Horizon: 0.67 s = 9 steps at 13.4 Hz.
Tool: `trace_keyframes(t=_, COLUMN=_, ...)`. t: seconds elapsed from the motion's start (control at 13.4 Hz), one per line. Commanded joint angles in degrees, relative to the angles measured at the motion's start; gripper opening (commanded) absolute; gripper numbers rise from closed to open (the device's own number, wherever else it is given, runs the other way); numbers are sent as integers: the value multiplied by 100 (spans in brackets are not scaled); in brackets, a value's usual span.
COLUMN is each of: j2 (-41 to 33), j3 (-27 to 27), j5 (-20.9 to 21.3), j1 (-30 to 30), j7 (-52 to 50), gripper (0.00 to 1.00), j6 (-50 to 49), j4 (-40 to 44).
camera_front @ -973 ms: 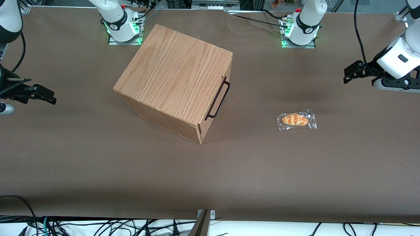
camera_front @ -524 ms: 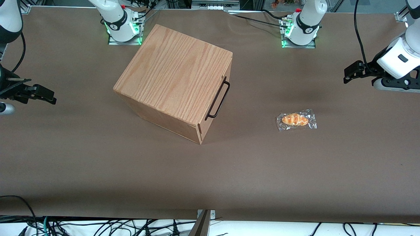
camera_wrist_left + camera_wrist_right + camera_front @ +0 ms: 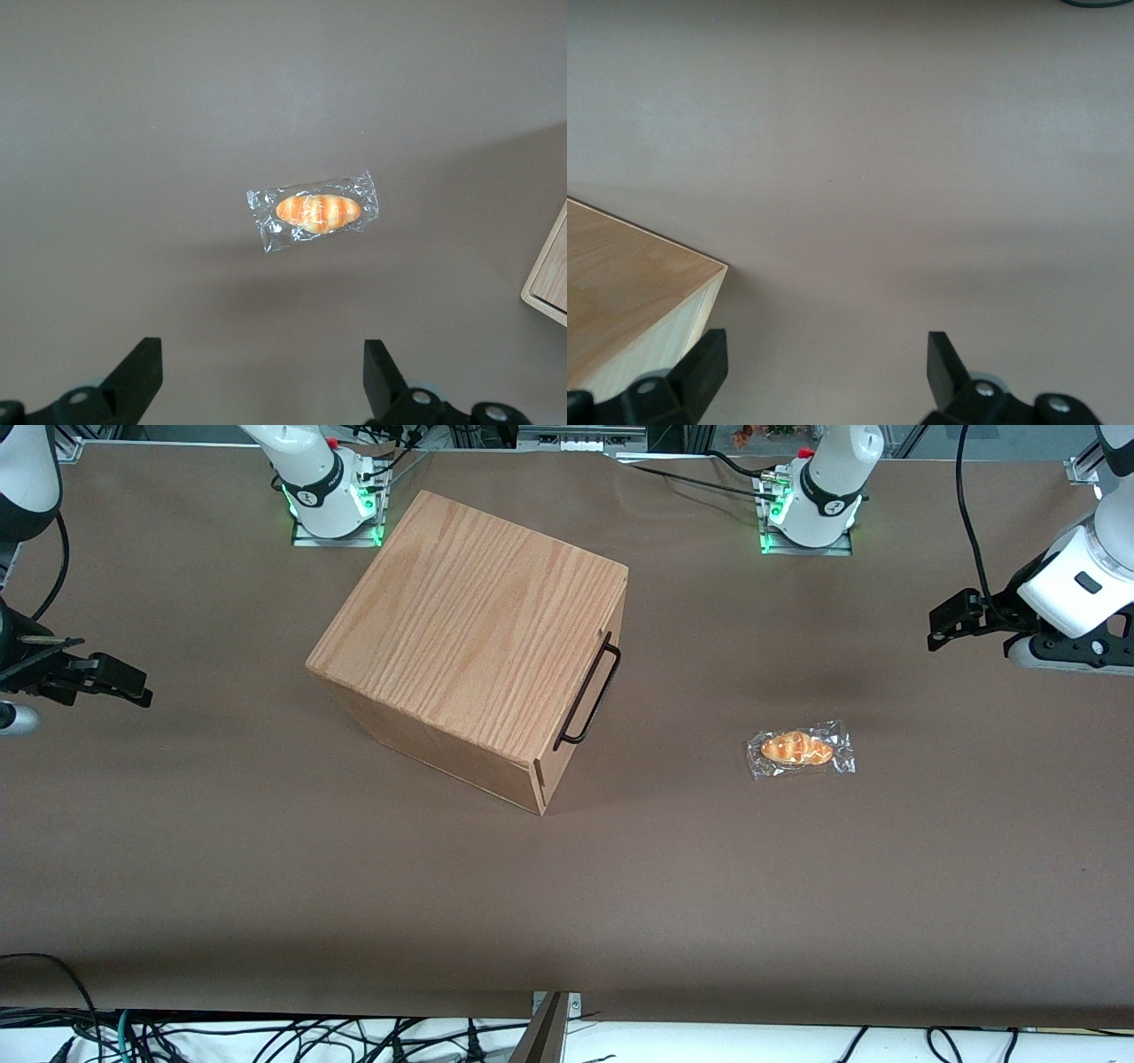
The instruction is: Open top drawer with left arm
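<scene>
End effector [image 3: 946, 618] aloft, top drawer [image 3: 592, 691] shut

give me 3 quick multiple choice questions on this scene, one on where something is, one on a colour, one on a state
1. Where does the wrapped bun lie?
A. on the cabinet
B. on the table, toward the working arm's end from the cabinet
C. in the gripper

2. What colour is the drawer handle?
A. black
B. red
C. white

3. How is the top drawer?
A. pulled fully out
B. half out
C. shut

Key: 1 B, the bun sits on bare table apart from the cabinet. 2 A, the thin bar is black. 3 C, its front sits flush with the cabinet, and the gripper hangs open above the bun, away from the handle.
</scene>
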Motion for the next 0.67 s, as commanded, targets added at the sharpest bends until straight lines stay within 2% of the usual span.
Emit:
trace_keyframes(t=0.0, j2=63, j3=-16, j5=11, j1=35, j7=34, gripper=100, j6=-47, j4=144)
trace_keyframes(t=0.6, j2=194, j3=-60, j5=-51, j1=-61, j7=95, gripper=100, j6=-240, j4=161)
